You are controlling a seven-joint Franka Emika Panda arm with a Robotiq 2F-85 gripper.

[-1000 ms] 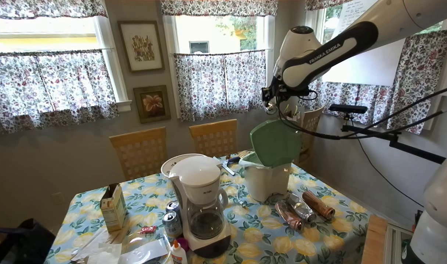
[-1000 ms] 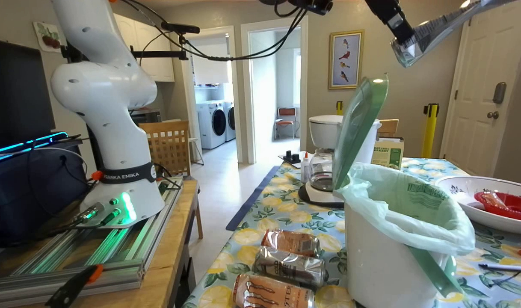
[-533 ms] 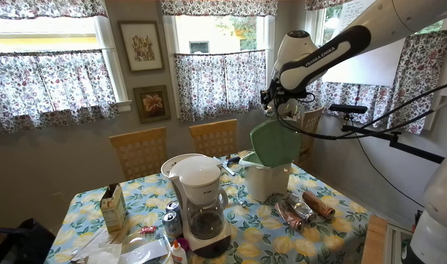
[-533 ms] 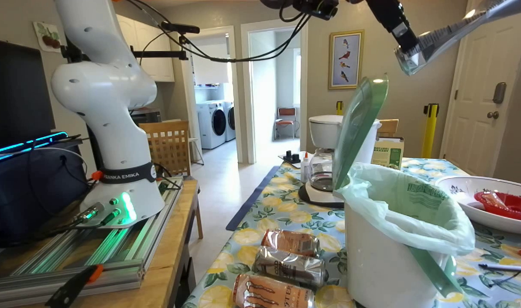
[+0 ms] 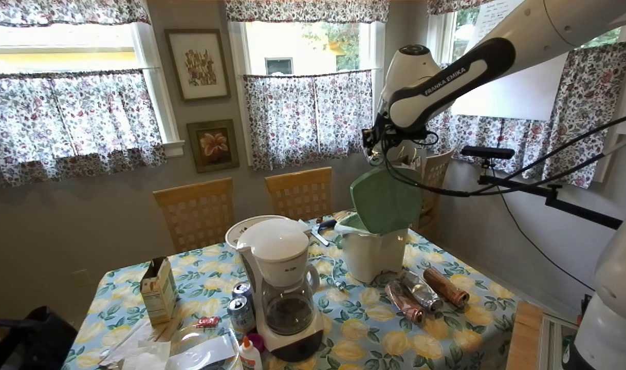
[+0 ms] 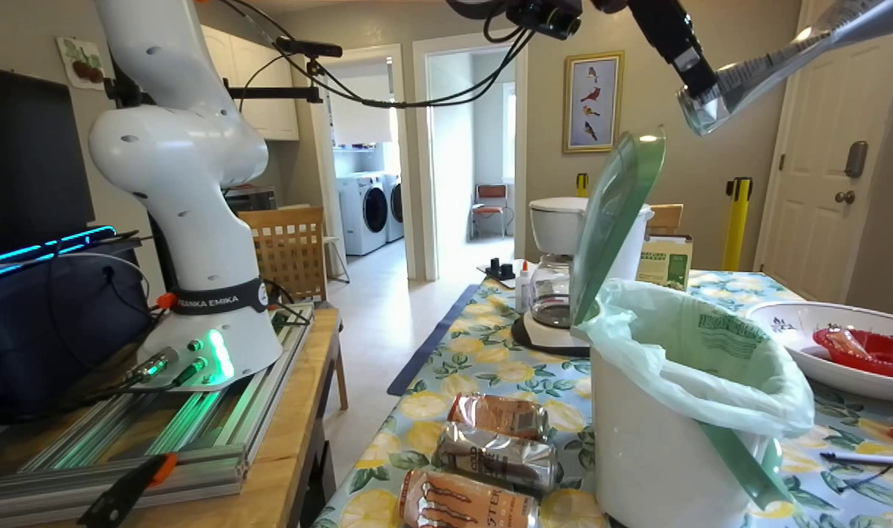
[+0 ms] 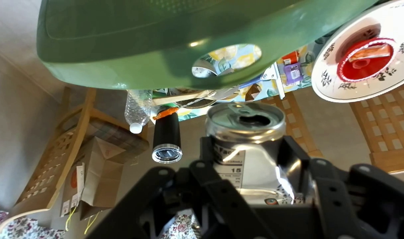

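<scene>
Opened silver can (image 7: 250,162) held aloft

The gripper (image 7: 250,147) clamps it on both sides, in the air near the raised green lid (image 6: 611,227) of a white bin (image 6: 659,444) (a pale green bag (image 6: 681,359) lines it). Three more cans (image 6: 498,456) lie beside the bin.

I count one silver can (image 7: 251,162) in the pincer (image 7: 249,149); in an exterior view, three lying cans (image 5: 422,292) at lower right, two standing cans (image 5: 241,314) left of centre, one bin (image 5: 372,257), one coffee maker (image 5: 283,272), two framed pictures (image 5: 200,64) at upper left.
</scene>
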